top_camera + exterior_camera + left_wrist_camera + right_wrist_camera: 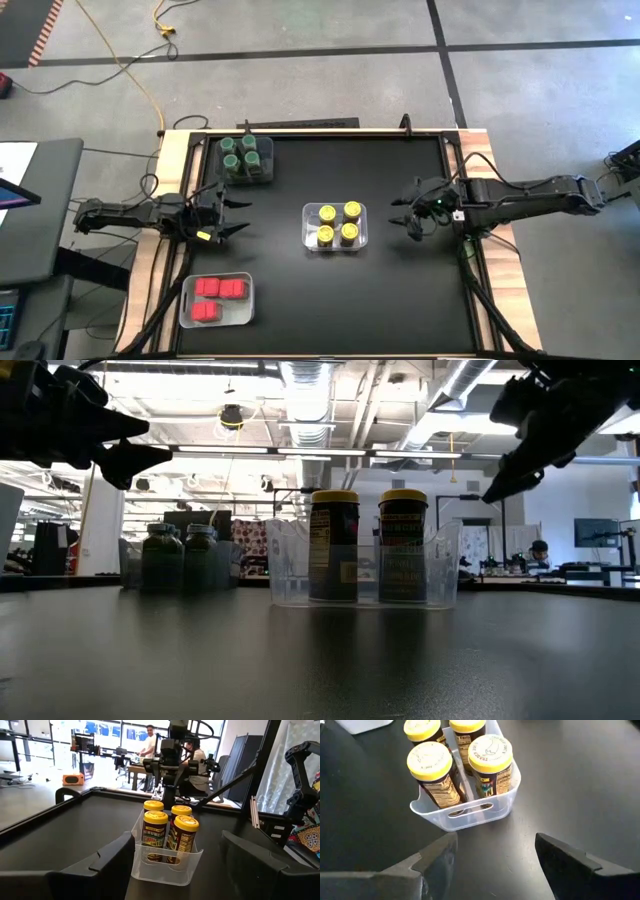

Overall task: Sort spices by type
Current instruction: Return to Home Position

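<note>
Black tabletop (400, 300): left gripper (240, 216), right gripper (405, 216) spread, empty; retract high, clear of yellow-lidded round jars (327, 213) in transparent bin (470, 815).

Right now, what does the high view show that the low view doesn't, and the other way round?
Only the high view: the red blocks on the left arm's side, and both arms whole, with the left gripper and right gripper open either side of centre. Only the low view: the side labels on the yellow-lidded jars and the room behind the table. Both: the yellow-lidded jars mid-table and the green-lidded jars.
</note>
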Available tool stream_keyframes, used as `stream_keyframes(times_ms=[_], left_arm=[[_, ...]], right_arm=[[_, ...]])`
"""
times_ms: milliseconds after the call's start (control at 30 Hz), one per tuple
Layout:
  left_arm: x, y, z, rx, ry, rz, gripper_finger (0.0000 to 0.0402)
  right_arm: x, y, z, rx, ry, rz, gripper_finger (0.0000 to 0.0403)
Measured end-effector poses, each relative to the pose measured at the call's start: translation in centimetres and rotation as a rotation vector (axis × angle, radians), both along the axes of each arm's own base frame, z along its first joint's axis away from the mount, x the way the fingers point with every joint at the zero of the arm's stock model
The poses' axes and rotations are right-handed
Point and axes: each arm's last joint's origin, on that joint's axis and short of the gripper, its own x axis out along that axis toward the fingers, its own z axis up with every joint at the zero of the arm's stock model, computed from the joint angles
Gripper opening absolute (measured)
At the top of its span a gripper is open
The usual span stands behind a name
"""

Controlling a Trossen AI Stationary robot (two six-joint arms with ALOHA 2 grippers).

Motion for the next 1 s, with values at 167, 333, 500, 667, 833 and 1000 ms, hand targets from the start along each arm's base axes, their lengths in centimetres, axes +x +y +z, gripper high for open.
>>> stream_keyframes(times_ms=[167, 333, 500, 667, 833, 1000], left_arm=[[0.0, 0.0, 0.0, 0.000, 0.000, 0.000, 0.0277], [0.0, 0.0, 0.0, 0.000, 0.001, 0.000, 0.0277], [0.0, 0.0, 0.0, 0.000, 0.001, 0.000, 0.0277], [0.0, 0.0, 0.0, 0.000, 0.001, 0.000, 0.0277], [0.0, 0.0, 0.0, 0.001, 0.002, 0.000, 0.0277], [0.0, 0.0, 0.0, 0.001, 0.001, 0.000, 0.0277]], right_arm=[[0.2, 0.3, 0.2, -0.003, -0.026, 0.018, 0.0297], [0.3, 0.9, 0.3, -0.003, -0.040, 0.056, 0.0297], [0.3, 1.4, -1.9, 0.005, -0.141, 0.082, 0.0297], [0.1, 1.8, -4.4, 0.018, -0.248, 0.101, 0.0297], [-0.2, 1.8, -5.2, 0.020, -0.327, 0.100, 0.0297], [-1.2, 1.5, -5.4, 0.020, -0.388, 0.090, 0.0297]])
